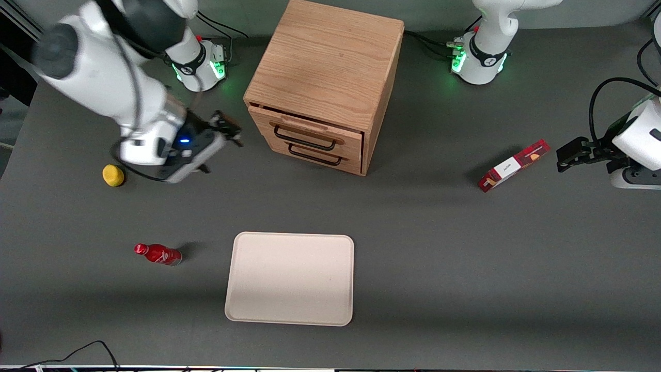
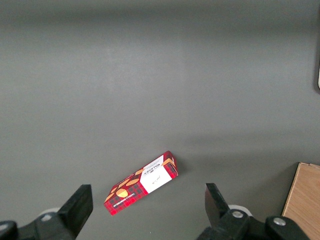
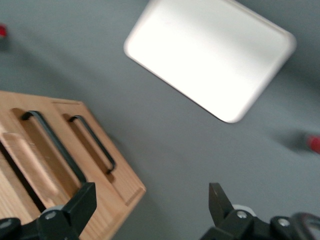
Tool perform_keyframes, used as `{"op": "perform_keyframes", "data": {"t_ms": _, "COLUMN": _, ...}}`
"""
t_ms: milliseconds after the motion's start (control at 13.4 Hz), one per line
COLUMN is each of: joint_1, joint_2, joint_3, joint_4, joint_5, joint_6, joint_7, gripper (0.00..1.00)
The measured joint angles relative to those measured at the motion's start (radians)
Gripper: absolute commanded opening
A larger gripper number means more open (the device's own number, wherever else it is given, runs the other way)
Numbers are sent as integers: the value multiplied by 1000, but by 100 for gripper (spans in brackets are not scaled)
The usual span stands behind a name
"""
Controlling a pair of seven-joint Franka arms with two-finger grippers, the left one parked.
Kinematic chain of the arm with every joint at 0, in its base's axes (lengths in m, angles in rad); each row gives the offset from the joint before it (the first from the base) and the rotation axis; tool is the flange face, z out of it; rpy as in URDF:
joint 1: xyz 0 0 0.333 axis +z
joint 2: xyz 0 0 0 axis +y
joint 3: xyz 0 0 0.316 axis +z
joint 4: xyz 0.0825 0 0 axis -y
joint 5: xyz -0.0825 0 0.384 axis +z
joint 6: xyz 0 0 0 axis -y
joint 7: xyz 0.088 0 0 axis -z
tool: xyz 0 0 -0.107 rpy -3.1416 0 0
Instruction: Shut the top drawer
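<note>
The wooden cabinet (image 1: 330,57) stands at the middle of the table, away from the front camera. Its top drawer (image 1: 304,133), light oak with a thin black wire handle (image 1: 304,140), sticks out a little, with a dark gap under the cabinet top. The lower drawer (image 1: 315,155) sits flush. My right gripper (image 1: 231,130) is open and empty. It hovers beside the cabinet front, toward the working arm's end, apart from the drawer. The right wrist view shows the top drawer's handle (image 3: 50,145), the lower handle (image 3: 95,145) and my open gripper (image 3: 151,197) at the cabinet's front corner.
A beige tray (image 1: 289,279) lies nearer the front camera than the cabinet and also shows in the right wrist view (image 3: 210,55). A red bottle (image 1: 157,254) and a yellow object (image 1: 113,175) lie toward the working arm's end. A red box (image 1: 514,165) lies toward the parked arm's end.
</note>
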Motion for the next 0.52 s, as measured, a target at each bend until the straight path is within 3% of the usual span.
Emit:
{"op": "perform_keyframes", "data": {"t_ms": 372, "joint_1": -79, "joint_2": -142, "joint_3": -187, "joint_4": -99, "joint_5": -10, "joint_6": -34, "joint_7": 33, "gripper": 100}}
{"op": "perform_keyframes", "data": {"t_ms": 521, "joint_1": -83, "joint_2": -173, "joint_3": -238, "joint_4": -117, "joint_5": -50, "joint_6": -66, "joint_7": 68, "gripper": 100}}
